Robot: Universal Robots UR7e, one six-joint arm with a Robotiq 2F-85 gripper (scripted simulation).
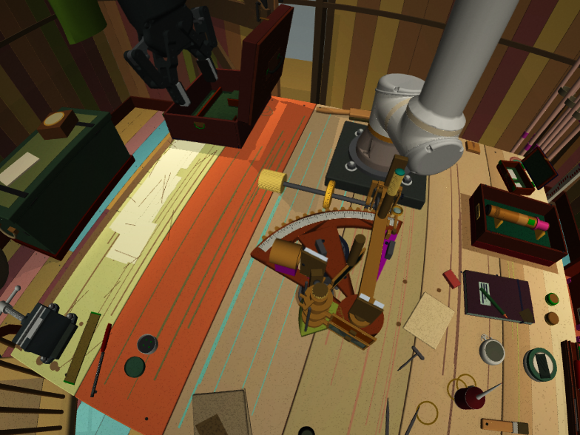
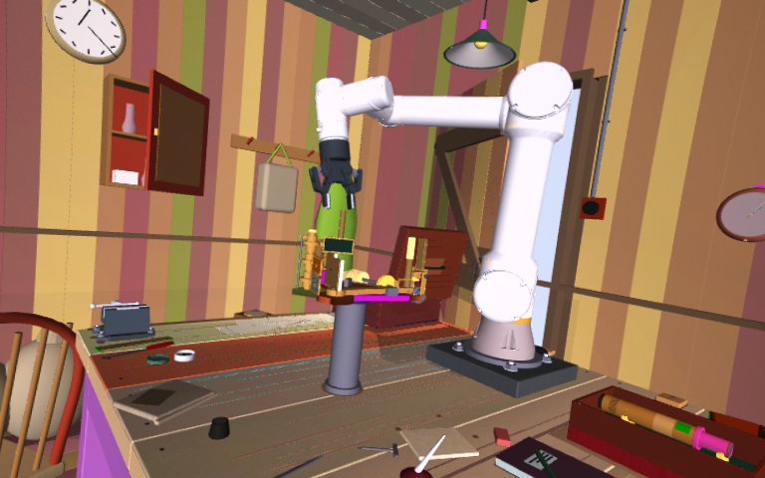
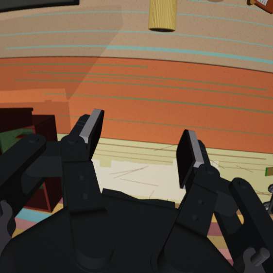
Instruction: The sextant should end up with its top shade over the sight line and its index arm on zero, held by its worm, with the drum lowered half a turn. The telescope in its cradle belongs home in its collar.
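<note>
The ribbed yellow drum [image 1: 272, 180] [image 3: 163, 14] sits at the end of a grey shaft on the sextant's far-left side. My gripper [image 1: 192, 84] [image 2: 337, 200] [image 3: 141, 138] hangs high above the bench, up and to the left of the drum, open and empty. The sextant [image 1: 328, 262] [image 2: 361, 268] rests flat on a grey pedestal [image 2: 344, 349] at mid-bench. Its brass index arm [image 1: 375, 253] crosses the toothed arc [image 1: 318, 220]. The telescope [image 1: 515, 217] [image 2: 665, 425] lies in its cradle inside a dark red box on the right.
An open dark red case [image 1: 225, 93] [image 2: 423, 276] stands at the bench's far end, below my gripper. A green chest [image 1: 56, 178] sits on the left. A small vice [image 1: 42, 330] [image 2: 121, 321] is at the near-left corner. A notebook [image 1: 496, 295], cup and small tools are scattered on the right.
</note>
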